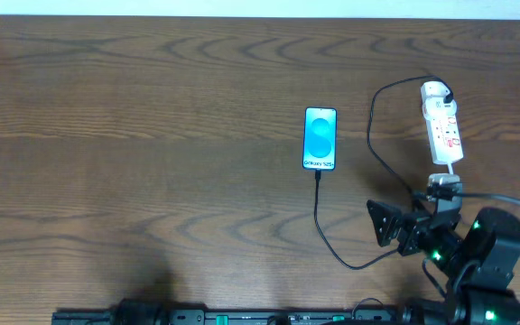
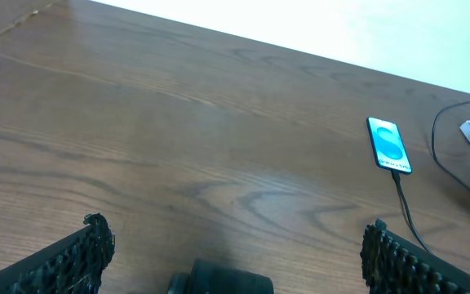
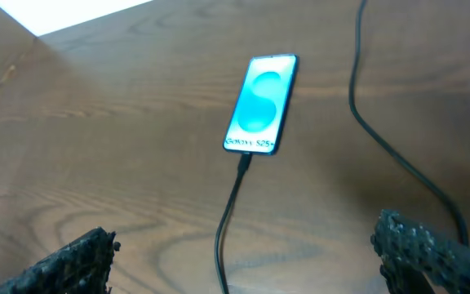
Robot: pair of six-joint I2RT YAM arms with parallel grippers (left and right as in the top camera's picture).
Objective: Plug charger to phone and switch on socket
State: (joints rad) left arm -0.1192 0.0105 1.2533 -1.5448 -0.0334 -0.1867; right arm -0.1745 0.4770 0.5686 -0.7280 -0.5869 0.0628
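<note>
Black right arm [image 1: 484, 248], green lights [image 1: 436, 256], knobbly black pincer pads [image 3: 431, 253]

Dark brown wood-grain counter [image 1: 152, 135] filling almost everything, broad swirling grain all across. Past the far edge, only a bright pale strip [image 2: 341, 24], wall or floor impossible to tell. Soft, even light, faint sheen on the wood. Thin seam [image 2: 6, 28] near one far corner.
</note>
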